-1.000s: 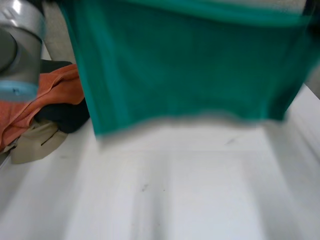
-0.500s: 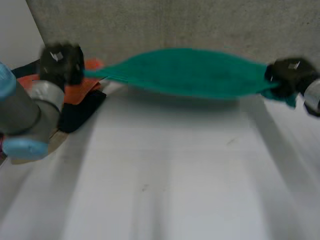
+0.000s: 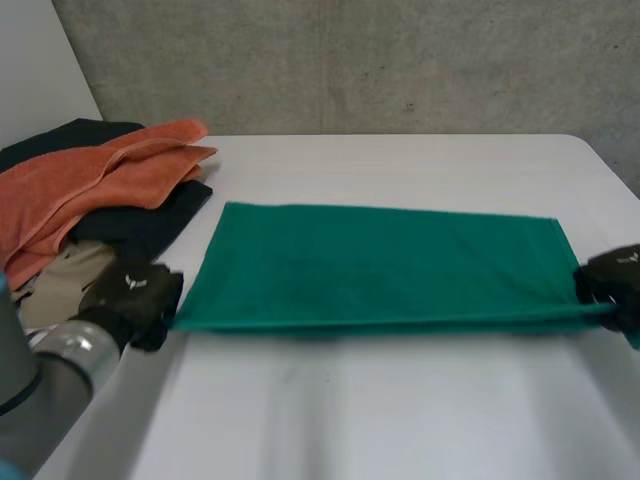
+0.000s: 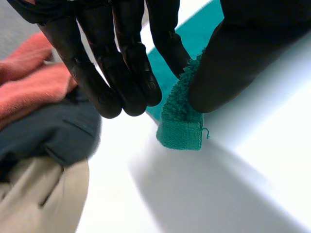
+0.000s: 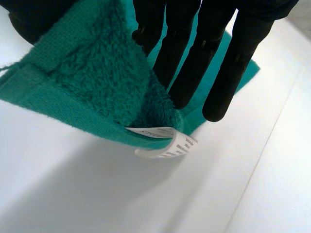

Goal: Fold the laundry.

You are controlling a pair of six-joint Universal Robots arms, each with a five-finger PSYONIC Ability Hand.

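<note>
A green towel [image 3: 385,262] lies spread flat across the middle of the white table [image 3: 400,400], its near edge stretched taut between my two hands. My left hand [image 3: 130,298] pinches the towel's near left corner [image 4: 181,127] between thumb and a finger, just above the table. My right hand [image 3: 612,284] holds the near right corner [image 5: 97,82], the cloth caught between thumb and fingers [image 5: 228,73]; a white label [image 5: 167,144] hangs from that corner.
A heap of laundry sits at the table's left: an orange towel [image 3: 85,185] on top of dark cloth [image 3: 140,228], with a beige garment [image 3: 50,290] at the near side. A grey concrete wall [image 3: 400,60] stands behind the table.
The towel hung high in front of the camera a second ago. Both hands swung it down and forward, and now it lies spread flat on the table.
</note>
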